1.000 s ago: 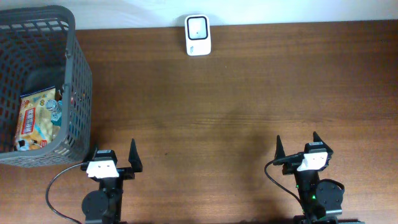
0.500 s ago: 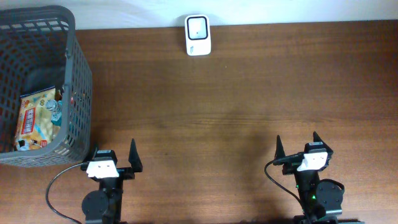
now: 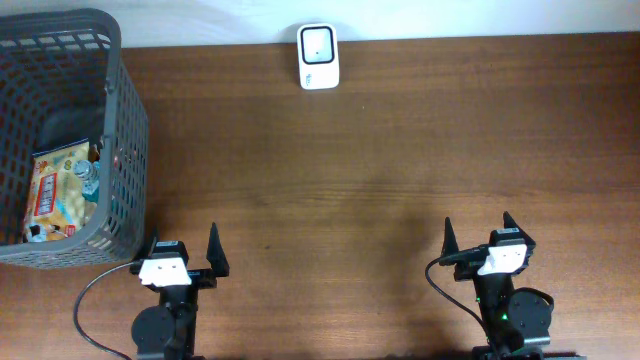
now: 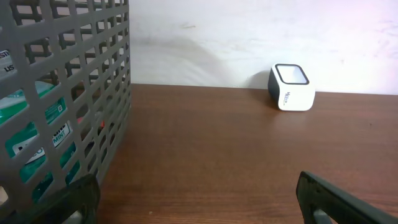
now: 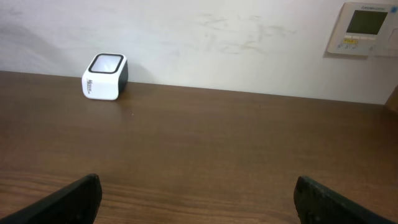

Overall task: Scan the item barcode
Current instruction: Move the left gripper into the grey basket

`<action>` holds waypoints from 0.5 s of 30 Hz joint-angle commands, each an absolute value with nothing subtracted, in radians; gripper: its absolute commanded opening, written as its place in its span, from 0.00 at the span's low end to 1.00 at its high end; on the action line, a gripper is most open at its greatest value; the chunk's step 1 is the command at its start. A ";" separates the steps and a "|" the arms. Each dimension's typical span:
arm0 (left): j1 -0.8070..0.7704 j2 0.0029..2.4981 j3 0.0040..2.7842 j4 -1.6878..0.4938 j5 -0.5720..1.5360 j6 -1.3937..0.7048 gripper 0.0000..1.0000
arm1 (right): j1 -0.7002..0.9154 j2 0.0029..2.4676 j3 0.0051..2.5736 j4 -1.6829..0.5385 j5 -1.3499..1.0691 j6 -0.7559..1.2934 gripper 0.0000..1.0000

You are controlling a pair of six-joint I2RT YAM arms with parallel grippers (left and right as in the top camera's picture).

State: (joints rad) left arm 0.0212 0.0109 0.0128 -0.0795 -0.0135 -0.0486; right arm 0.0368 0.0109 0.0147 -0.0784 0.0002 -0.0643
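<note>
A yellow and red snack packet [image 3: 57,192], the item, lies flat inside the grey basket [image 3: 128,130] at the left, with a small bottle beside it. A green mint pack [image 4: 34,134] shows through the basket mesh in the left wrist view. The white barcode scanner [image 3: 318,43] [image 4: 291,87] [image 5: 105,76] stands at the table's far edge. My left gripper [image 3: 182,246] [image 4: 198,202] is open at the near edge, just right of the basket, holding nothing. My right gripper [image 3: 477,232] [image 5: 198,199] is open at the near right, also holding nothing.
The basket wall [image 4: 68,93] rises close on the left of my left gripper. A wall thermostat [image 5: 364,28] hangs behind the table at the right. Brown wood table [image 3: 380,170] spreads between the grippers and the scanner.
</note>
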 commanded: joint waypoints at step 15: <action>0.027 0.012 0.180 0.345 0.731 -0.186 0.99 | 0.032 0.003 0.006 -0.081 0.009 -0.071 0.98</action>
